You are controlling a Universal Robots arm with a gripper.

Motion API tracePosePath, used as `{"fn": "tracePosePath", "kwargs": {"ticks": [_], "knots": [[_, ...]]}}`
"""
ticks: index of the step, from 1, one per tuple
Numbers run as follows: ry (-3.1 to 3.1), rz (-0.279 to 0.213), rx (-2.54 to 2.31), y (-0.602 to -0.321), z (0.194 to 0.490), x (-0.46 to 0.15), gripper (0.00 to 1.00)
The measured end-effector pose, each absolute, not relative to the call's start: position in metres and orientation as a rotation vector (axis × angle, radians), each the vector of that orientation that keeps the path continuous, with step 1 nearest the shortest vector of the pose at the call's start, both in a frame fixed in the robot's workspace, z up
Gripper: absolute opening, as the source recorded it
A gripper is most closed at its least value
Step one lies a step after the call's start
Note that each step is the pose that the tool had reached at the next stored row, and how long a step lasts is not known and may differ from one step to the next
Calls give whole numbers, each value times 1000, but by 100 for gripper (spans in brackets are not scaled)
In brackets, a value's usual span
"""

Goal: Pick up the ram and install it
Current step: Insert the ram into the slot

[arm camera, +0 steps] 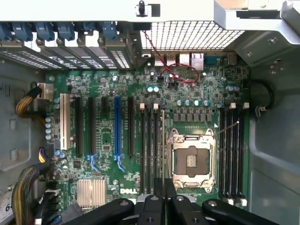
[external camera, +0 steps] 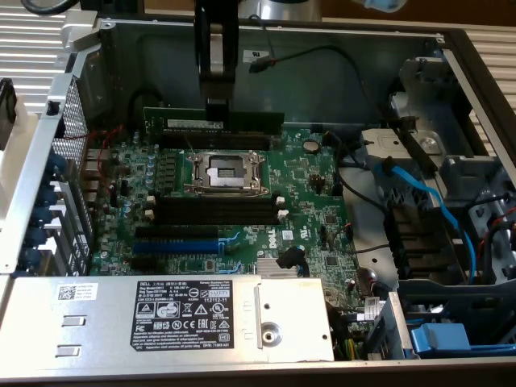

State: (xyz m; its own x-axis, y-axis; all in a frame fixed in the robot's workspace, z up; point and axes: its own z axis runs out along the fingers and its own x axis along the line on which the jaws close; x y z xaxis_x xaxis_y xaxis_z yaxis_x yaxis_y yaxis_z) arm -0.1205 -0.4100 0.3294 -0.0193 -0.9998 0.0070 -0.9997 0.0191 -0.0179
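Above the motherboard [external camera: 306,193], fingers [external camera: 218,109] tight on the ram [external camera: 185,122]: green stick, pale label.

Looks like a computer workshop bench: an opened desktop case [external camera: 339,72] (motherboard [external camera: 310,201] bare)

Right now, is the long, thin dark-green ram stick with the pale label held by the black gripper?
Yes, the gripper clamps the ram at its top edge, holding it upright near the silver processor socket.

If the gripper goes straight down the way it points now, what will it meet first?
Probably the black memory slots beside the CPU socket; the ram held in the gripper would touch them first. Depth is unclear.
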Motion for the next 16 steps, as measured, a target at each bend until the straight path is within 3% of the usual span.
{"fn": "tracePosePath", "kwargs": {"ticks": [16], "knots": [[2236, -28, -2196, -410, 302, -115, 12]]}}
